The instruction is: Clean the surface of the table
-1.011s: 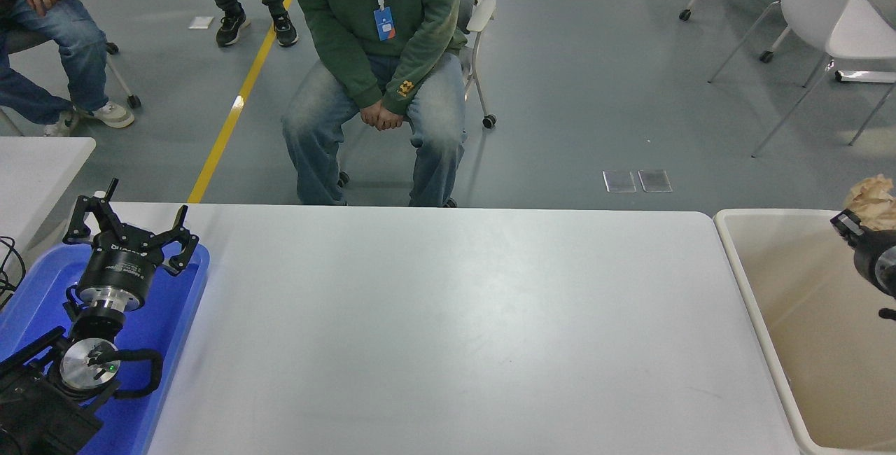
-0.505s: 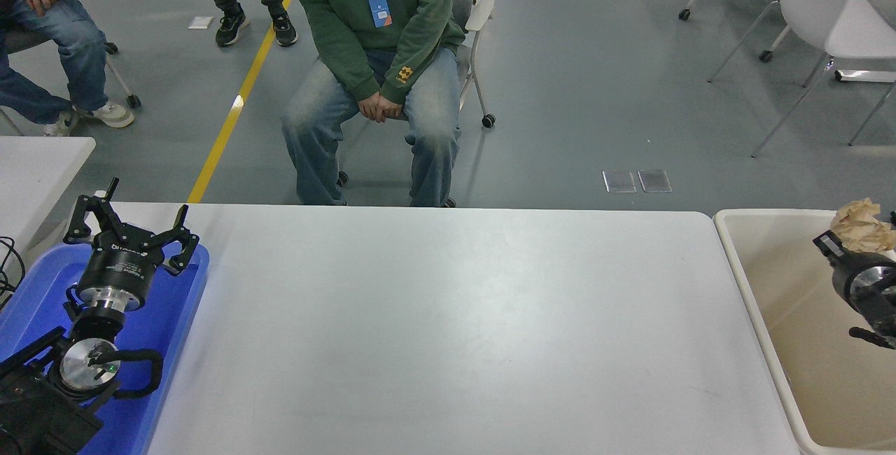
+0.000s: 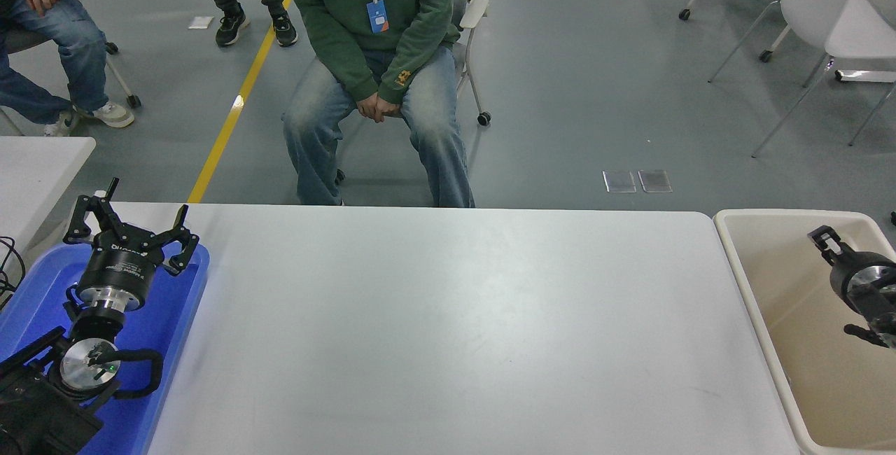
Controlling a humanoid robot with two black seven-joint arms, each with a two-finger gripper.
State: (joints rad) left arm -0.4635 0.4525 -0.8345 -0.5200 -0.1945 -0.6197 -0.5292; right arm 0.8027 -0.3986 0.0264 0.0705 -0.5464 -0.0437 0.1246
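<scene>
Gone from the right pincer (image 3: 828,239) is the crumpled brown paper that was held a moment ago; only one black finger is seen, so whether it is open or closed cannot be told. It is held above the beige bin (image 3: 759,315), which is set just beside the right end of the desk (image 3: 448,329). The left pincer (image 3: 129,227) is parked spread open over the blue tray (image 3: 168,343) at lower left. A seated person (image 3: 374,63) is seen beyond the far edge.
</scene>
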